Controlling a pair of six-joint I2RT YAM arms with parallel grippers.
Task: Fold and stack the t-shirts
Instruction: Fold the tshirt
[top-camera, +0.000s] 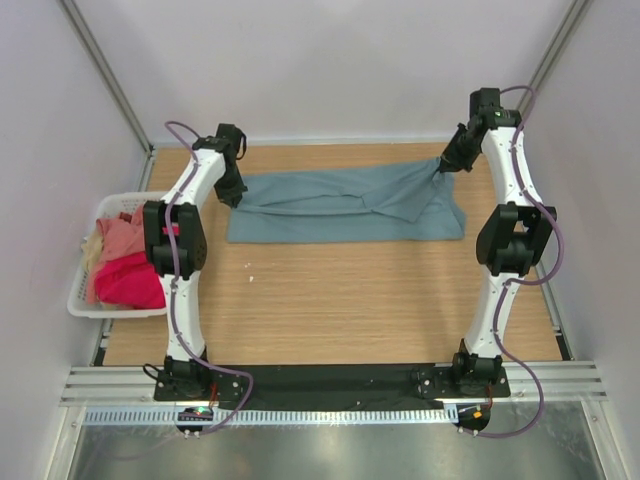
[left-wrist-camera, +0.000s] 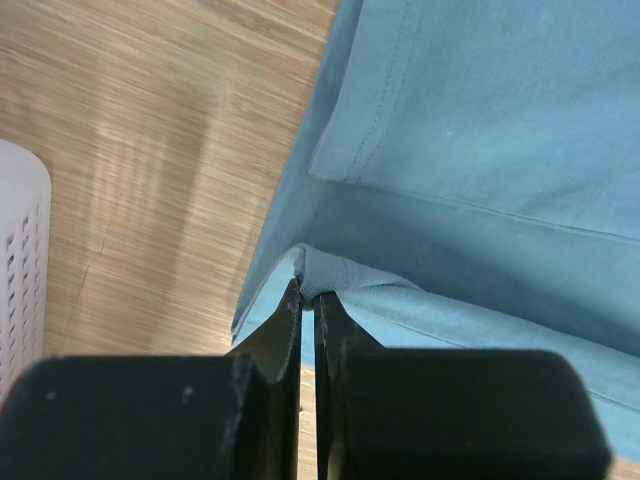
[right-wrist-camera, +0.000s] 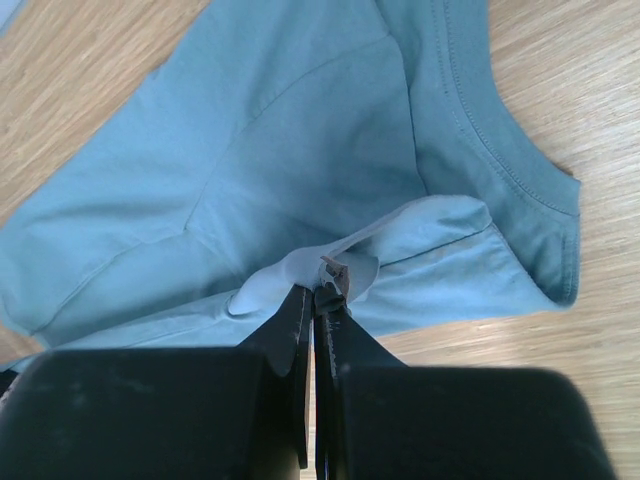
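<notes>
Our left jaws and right jaws each pinch an edge of the large grey-teal cloth t-shirt (top-camera: 345, 205) spread between them on the wooden tabletop (top-camera: 330, 300), so we should fold evenly, holding it taut.

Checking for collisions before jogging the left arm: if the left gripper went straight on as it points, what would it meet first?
The grey-teal t-shirt it is shut on: the left gripper would press into that cloth, probably with the table just beneath.
</notes>
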